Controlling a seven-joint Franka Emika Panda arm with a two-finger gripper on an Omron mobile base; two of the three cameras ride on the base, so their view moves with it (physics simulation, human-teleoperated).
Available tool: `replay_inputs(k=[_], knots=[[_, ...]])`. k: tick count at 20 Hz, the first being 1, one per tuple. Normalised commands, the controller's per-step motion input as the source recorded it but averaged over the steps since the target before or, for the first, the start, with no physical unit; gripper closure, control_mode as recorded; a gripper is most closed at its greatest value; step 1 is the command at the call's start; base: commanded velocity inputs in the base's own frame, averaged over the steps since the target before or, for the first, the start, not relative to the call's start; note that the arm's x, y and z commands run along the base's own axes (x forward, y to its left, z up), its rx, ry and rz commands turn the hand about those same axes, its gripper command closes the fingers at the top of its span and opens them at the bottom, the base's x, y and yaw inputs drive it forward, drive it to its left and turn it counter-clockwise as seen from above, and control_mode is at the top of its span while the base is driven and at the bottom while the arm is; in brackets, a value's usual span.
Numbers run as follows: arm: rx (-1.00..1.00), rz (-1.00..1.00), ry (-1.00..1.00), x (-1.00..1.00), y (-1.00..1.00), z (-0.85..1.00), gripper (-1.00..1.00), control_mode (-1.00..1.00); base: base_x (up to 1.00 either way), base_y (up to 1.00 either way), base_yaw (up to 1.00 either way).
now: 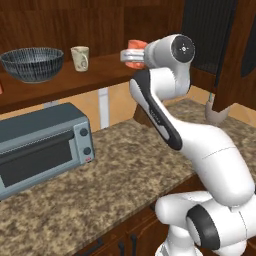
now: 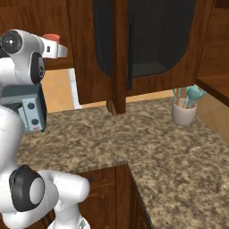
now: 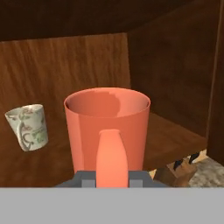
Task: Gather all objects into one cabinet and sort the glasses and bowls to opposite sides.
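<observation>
1 salmon-orange cup [image 3: 107, 127] is sitting upright in the narrowed jaws, which are closing on it; in the hand view its handle is facing the camera and its open mouth is tilting slightly toward the lens. The gripper [image 1: 131, 56] is reaching level over the right part of the plank shelf [image 1: 100, 70] of the reddish-brown wall cabinet [image 1: 60, 25], and whether the cup's base is touching the plank cannot be told. In the right base view the gripper [image 2: 57, 48] is showing the cup's orange rim above its pale housing.

1 beige cup [image 3: 28, 127] with a faint pattern is standing on the shelf to the left of the held cup, well apart from it; in the left base view this beige cup [image 1: 80, 58] is resting just beside the dark ribbed bowl [image 1: 32, 63], which is occupying the left part of the same shelf. A small orange patch is showing at the far left edge of that view, too little to identify.

Below the shelf, a grey toaster oven [image 1: 42, 145] is standing on the speckled stone surface [image 1: 130, 175]. In the right base view, a dark-panelled cabinet door [image 2: 143, 40] is hanging over the surface, and a white utensil holder [image 2: 184, 112] with teal handles is standing toward the right.
</observation>
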Motion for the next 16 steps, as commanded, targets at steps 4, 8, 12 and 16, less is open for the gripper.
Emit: replay_inputs(k=[4,8,12,16], knots=[[-0.05,0.0,0.0,0.83,0.0,-0.15,1.0,-1.0,0.0,0.0,0.0],[-0.04,0.0,0.01,0.58,0.12,-0.05,1.0,-1.0,0.0,0.0,0.0],[-0.05,0.0,0.0,0.54,0.33,0.0,1.0,-1.0,0.0,0.0,0.0],[-0.06,0.0,0.0,0.36,0.26,-0.11,-1.0,-1.0,0.0,0.0,0.0]])
